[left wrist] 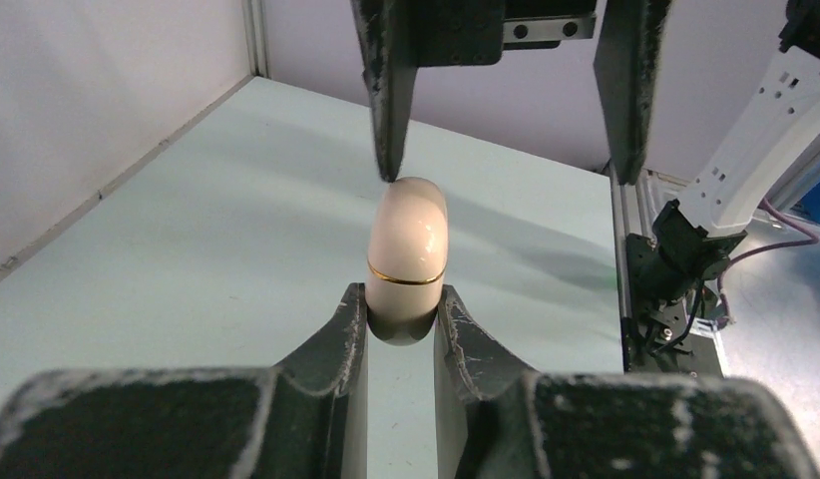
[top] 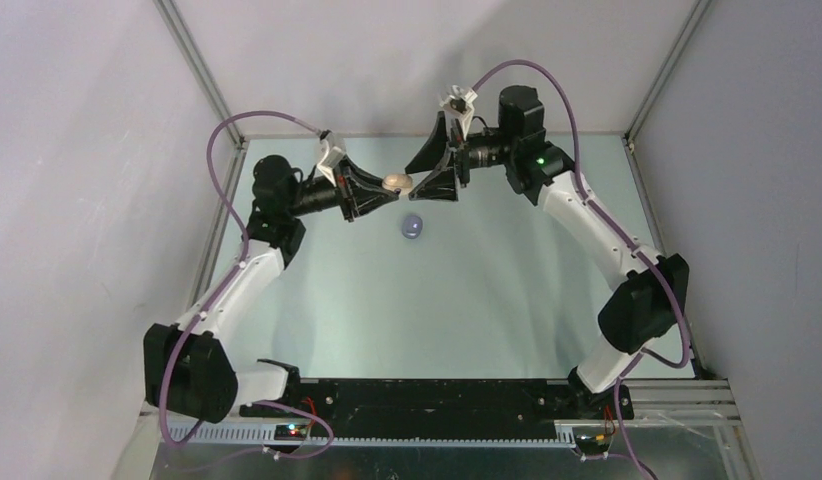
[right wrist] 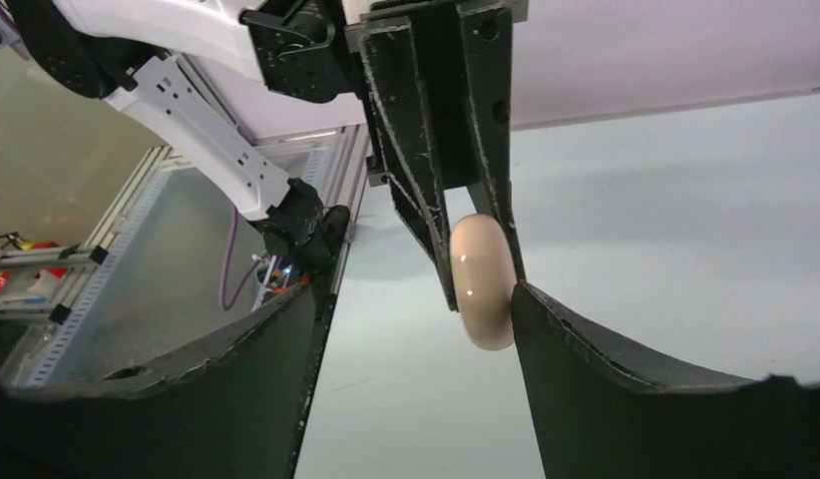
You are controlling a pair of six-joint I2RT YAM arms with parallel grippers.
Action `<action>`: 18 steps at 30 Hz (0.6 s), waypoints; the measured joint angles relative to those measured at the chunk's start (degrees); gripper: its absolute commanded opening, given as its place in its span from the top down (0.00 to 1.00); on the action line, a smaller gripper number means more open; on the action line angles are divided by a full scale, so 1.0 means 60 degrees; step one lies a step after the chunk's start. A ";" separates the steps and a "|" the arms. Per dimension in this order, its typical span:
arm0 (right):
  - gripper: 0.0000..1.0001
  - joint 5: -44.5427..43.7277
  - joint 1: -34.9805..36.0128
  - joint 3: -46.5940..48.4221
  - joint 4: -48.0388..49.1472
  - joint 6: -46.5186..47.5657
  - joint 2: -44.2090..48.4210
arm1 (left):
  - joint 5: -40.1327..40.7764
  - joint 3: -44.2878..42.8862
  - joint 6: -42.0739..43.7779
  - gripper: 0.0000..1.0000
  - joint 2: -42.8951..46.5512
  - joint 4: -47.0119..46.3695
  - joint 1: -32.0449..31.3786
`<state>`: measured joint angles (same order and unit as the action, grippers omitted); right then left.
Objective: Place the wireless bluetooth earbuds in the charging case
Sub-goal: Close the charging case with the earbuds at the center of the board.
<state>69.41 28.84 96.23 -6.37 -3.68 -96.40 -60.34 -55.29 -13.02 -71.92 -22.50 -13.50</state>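
Left end effector (left wrist: 403, 305) around cream case (left wrist: 408, 244)

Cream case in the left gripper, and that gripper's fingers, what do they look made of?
The cream case: likely glossy hard plastic, going by sharp highlights and a smooth curve. Its thin gold band looks metallic, perhaps only plated or painted. The left gripper's fingers: matte black, probably plastic, with whitish scuffs and rough edges.

White-and-black arms (top: 249, 272), purple cables (top: 257, 113)
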 measured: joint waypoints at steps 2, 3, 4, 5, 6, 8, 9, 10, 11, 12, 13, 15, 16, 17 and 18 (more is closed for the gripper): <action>0.25 0.0066 -0.0084 -0.0193 0.0120 0.0062 0.0193 | 0.0066 -0.0055 -0.0066 1.00 -0.0084 -0.0015 -0.0004; 0.25 0.0138 -0.0135 -0.0302 0.0127 0.0080 0.0321 | 0.0186 -0.0058 -0.0106 1.00 -0.0127 -0.0058 -0.0004; 0.25 0.0193 -0.0178 -0.0415 0.0109 0.0124 0.0448 | 0.0328 -0.0058 -0.0178 1.00 -0.0182 -0.0117 0.0007; 0.25 0.0215 -0.0208 -0.0481 0.0087 0.0153 0.0550 | 0.0419 -0.0058 -0.0229 1.00 -0.0229 -0.0146 0.0018; 0.26 0.0204 -0.0244 -0.0554 0.0029 0.0229 0.0674 | 0.0543 -0.0058 -0.0270 1.00 -0.0288 -0.0160 0.0025; 0.25 -0.0004 -0.0342 -0.0707 -0.0178 0.0444 0.0965 | 0.0739 -0.0058 -0.0328 1.00 -0.0408 -0.0113 0.0029; 0.25 -0.0259 -0.0375 -0.0794 -0.0335 0.0572 0.1140 | 0.0889 -0.0076 -0.0335 1.00 -0.0506 0.0025 0.0029; 0.24 -0.0525 -0.0412 -0.0867 -0.0506 0.0692 0.1290 | 0.0973 -0.0087 -0.0328 1.00 -0.0583 0.0106 0.0029; 0.23 -0.1035 -0.0466 -0.0973 -0.0736 0.0845 0.1501 | 0.1038 -0.0095 -0.0317 1.00 -0.0696 0.0233 0.0029; 0.20 -0.1548 -0.0543 -0.1089 -0.1035 0.1031 0.1719 | 0.1086 -0.0095 -0.0310 0.99 -0.0831 0.0415 0.0029; 0.16 -0.2055 -0.0619 -0.1217 -0.1268 0.1202 0.1923 | 0.1144 -0.0036 -0.0321 0.99 -0.0987 0.0543 0.0029; 0.05 -0.3104 -0.0882 -0.1581 -0.1840 0.1610 0.2401 | 0.1206 0.0270 -0.0353 0.98 -0.1220 0.0703 0.0022; 0.03 -0.3646 -0.1049 -0.1861 -0.2098 0.1832 0.2681 | 0.1206 0.0550 -0.0364 0.97 -0.1330 0.0750 0.0015; 0.01 -0.4142 -0.1195 -0.2124 -0.2382 0.1993 0.2929 | 0.1206 0.0852 -0.0357 0.97 -0.1435 0.0911 -0.0018; 0.01 -0.4612 -0.1402 -0.2393 -0.2656 0.2138 0.3169 | 0.1213 0.1038 -0.0342 0.96 -0.1530 0.1064 -0.0047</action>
<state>41.74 20.43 81.87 -22.31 9.15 -77.38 -53.06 -49.06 -15.07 -81.10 -16.12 -13.78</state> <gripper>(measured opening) 0.958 0.237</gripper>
